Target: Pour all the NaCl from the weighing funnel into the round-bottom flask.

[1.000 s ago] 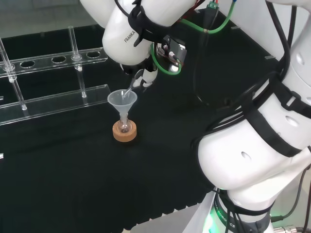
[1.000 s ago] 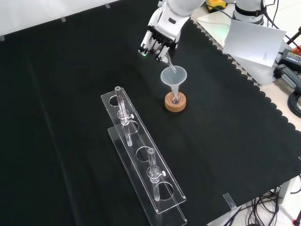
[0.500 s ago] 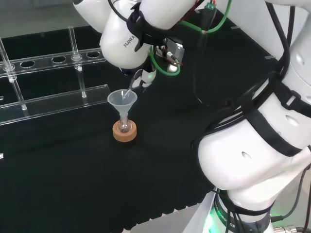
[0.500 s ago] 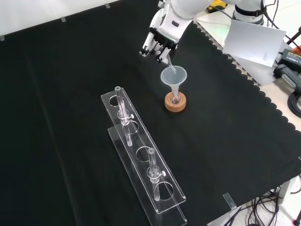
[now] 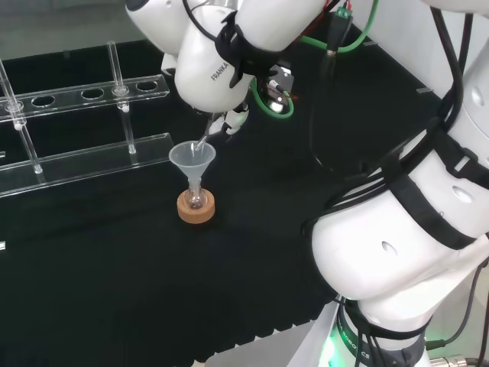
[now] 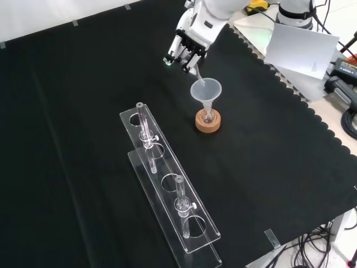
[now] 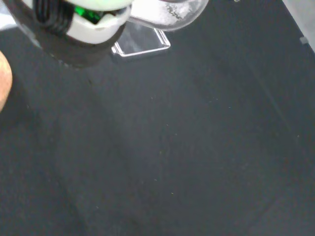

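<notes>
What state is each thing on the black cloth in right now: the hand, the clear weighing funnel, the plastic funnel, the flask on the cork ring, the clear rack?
Black and white hand: shut on the weighing funnel.
Clear weighing funnel: tilted, spout down into the plastic funnel's mouth.
Translucent plastic funnel: upright, stem in the flask's neck.
Small round-bottom glass flask: upright on its stand.
Cork ring stand: flat on the cloth.
Clear plastic rack: standing, two glass tubes upright in it.
</notes>
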You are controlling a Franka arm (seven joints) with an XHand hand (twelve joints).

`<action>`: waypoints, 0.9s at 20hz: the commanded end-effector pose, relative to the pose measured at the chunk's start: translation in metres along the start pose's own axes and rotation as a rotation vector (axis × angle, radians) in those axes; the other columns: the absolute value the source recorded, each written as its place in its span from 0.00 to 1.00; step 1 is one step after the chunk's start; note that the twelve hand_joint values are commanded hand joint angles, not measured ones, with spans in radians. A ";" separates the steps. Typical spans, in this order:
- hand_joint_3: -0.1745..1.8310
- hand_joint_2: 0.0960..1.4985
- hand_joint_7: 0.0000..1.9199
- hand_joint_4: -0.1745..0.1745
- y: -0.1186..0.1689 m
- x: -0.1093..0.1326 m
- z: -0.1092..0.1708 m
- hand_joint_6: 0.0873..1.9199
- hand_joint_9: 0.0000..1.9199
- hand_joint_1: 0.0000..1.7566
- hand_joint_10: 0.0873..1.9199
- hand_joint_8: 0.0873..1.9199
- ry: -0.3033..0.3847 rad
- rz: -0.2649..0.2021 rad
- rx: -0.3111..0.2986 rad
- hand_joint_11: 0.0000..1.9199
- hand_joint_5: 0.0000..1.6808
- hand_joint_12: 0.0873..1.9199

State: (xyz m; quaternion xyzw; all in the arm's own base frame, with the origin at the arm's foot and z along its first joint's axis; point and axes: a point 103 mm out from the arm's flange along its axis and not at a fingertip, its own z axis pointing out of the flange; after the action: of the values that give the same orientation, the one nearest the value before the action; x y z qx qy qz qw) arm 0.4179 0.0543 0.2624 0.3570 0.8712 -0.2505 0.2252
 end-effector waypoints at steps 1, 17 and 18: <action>0.24 0.51 0.85 1.00 0.004 0.006 -0.008 0.20 0.59 0.63 0.01 0.00 -0.196 -0.105 0.029 0.07 0.79 0.80; 0.25 0.51 0.85 1.00 0.013 -0.001 -0.016 0.21 0.59 0.63 0.01 0.00 -0.328 -0.140 0.036 0.07 0.78 0.80; 0.25 0.51 0.85 1.00 0.016 -0.001 -0.020 0.21 0.59 0.63 0.01 0.00 -0.340 -0.146 0.035 0.07 0.78 0.80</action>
State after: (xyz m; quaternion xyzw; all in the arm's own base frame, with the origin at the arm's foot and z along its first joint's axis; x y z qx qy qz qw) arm 0.4228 0.0670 0.2702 0.2576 0.8442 -0.3330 0.3317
